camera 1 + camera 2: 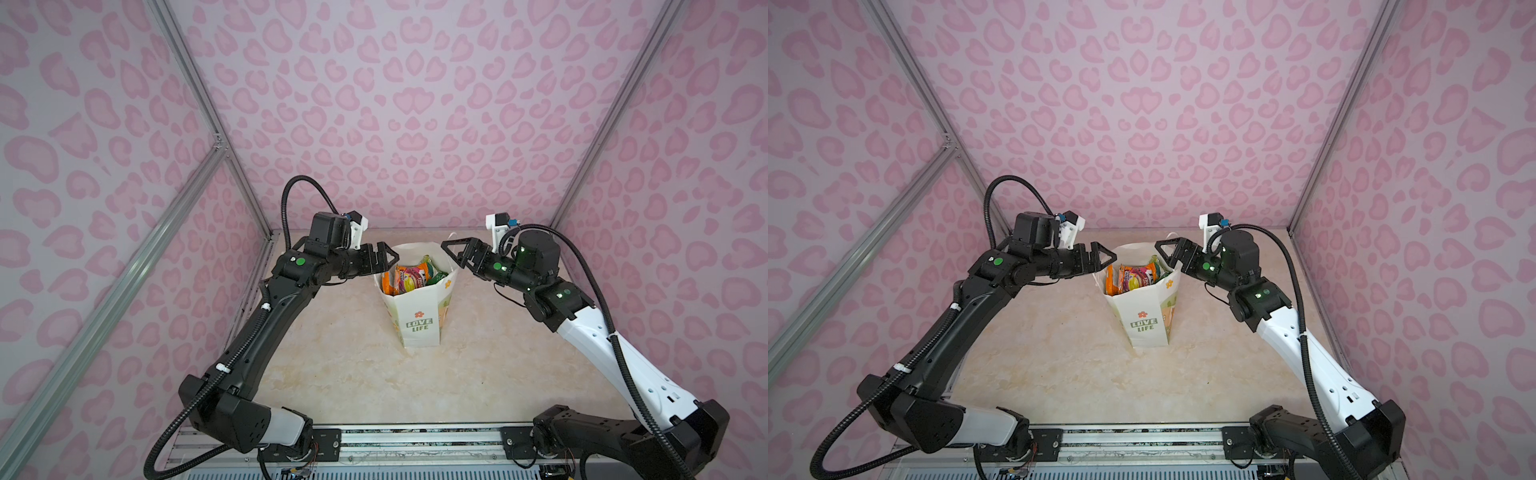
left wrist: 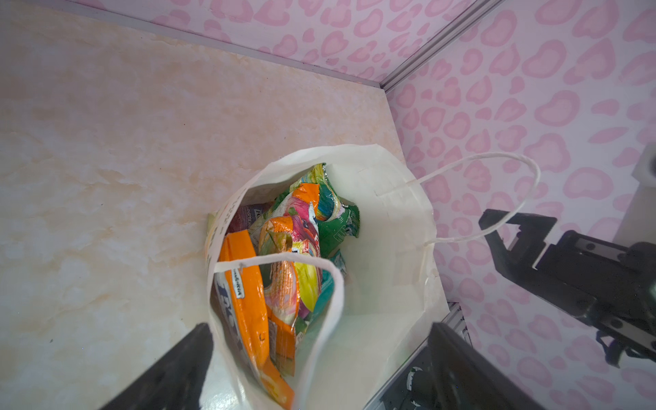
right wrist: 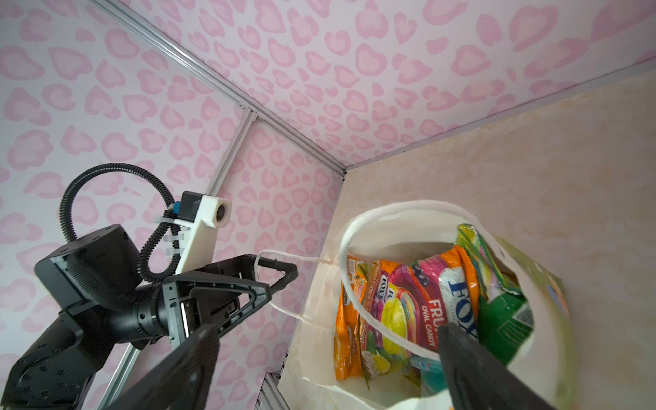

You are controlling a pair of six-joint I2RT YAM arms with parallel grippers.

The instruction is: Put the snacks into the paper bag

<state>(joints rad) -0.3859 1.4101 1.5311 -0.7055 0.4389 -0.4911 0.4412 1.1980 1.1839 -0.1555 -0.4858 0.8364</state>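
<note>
The snacks (image 1: 411, 277) stand on end in the upright paper bag (image 1: 419, 311), left gripper (image 1: 390, 257) and right gripper (image 1: 451, 251) spread.

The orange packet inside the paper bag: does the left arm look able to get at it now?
Probably yes. The left end effector is open at the rim of the paper bag, and the orange packet stands at that side of the open mouth. Only the cord handle above it could snag.

- "LOVE LIFE", green block letters, on the front of the paper bag (image 1: 417, 332), readable in both top views.
- "FOX" in blue, with "FRU" and "OVAL CANDY" in white, on the pink-red packet (image 3: 429, 280) inside the bag.
- "FOX'S" on the pink-and-yellow packet (image 3: 390, 312) beside it.
</note>
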